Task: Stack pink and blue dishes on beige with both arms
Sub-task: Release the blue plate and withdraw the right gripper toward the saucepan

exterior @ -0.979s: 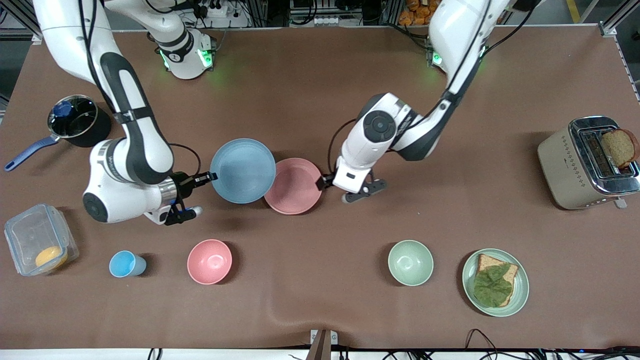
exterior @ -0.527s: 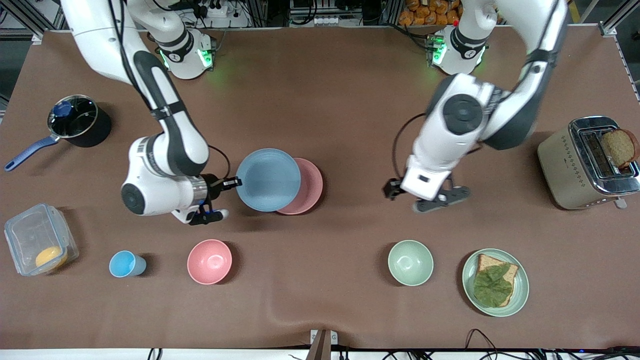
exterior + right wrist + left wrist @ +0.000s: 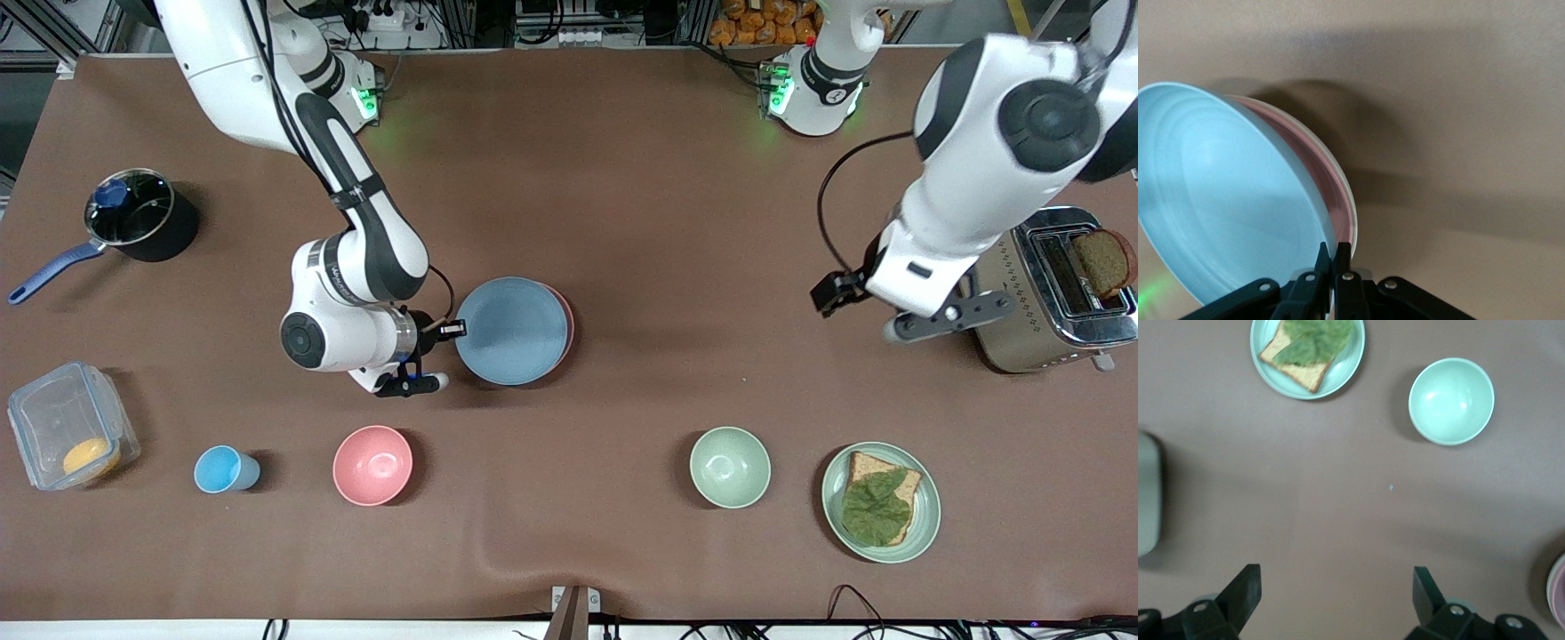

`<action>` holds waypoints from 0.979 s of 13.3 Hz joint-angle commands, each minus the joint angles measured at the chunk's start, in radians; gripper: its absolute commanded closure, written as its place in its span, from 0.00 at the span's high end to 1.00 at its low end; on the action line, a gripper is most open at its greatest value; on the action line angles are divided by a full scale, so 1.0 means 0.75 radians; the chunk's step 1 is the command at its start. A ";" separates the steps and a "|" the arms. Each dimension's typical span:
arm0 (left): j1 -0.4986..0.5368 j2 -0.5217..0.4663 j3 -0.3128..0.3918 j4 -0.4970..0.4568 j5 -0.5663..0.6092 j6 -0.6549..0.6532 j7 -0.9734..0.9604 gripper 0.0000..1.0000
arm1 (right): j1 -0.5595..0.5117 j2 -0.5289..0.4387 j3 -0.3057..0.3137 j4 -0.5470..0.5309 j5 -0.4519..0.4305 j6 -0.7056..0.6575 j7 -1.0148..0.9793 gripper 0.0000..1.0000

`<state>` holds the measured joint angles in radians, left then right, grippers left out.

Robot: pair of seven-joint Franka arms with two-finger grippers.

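- The right tool (image 3: pixel 452 331) is closed on the rim of the blue plate (image 3: pixel 511 331), pinching its edge at the side toward the right arm's end of the table; the right wrist view shows the fingers (image 3: pixel 1342 257) pressed together on that rim.
- The blue plate covers nearly all of the pink plate (image 3: pixel 565 324), of which only a thin crescent shows at the side toward the left arm's end.
- In the right wrist view the blue plate (image 3: pixel 1225 200) sits tilted over the pink plate (image 3: pixel 1328 193), and a pale rim shows under the pink one (whether that is the beige plate cannot be told for sure).
- The left tool (image 3: pixel 845 293) hangs up in the air over bare table (image 3: pixel 622 178) beside the toaster (image 3: pixel 1040 293), its fingers (image 3: pixel 1241 590) spread wide and holding nothing.
- Nearer the front camera stand a pink bowl (image 3: pixel 372 465), a small blue cup (image 3: pixel 224 469), a green bowl (image 3: pixel 730 467) and a green plate (image 3: pixel 925 516) carrying bread with a leaf on it.
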<state>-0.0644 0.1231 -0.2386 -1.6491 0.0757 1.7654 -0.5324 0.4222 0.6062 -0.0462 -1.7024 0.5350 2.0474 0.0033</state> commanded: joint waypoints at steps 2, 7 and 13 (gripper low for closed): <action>0.078 -0.123 -0.013 0.012 -0.084 -0.204 0.098 1.00 | 0.047 0.008 -0.014 0.000 0.035 0.017 0.063 0.00; 0.155 -0.158 -0.066 0.078 -0.066 -0.278 0.190 1.00 | 0.028 0.004 -0.014 0.000 0.033 -0.003 0.069 1.00; 0.145 -0.260 0.083 0.055 -0.068 -0.411 0.503 1.00 | -0.125 -0.155 -0.094 -0.005 -0.115 -0.293 0.053 1.00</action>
<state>0.0387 -0.0263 -0.2031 -1.5940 0.0345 1.4878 -0.2240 0.3798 0.5666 -0.1029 -1.6841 0.5087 1.9154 0.0449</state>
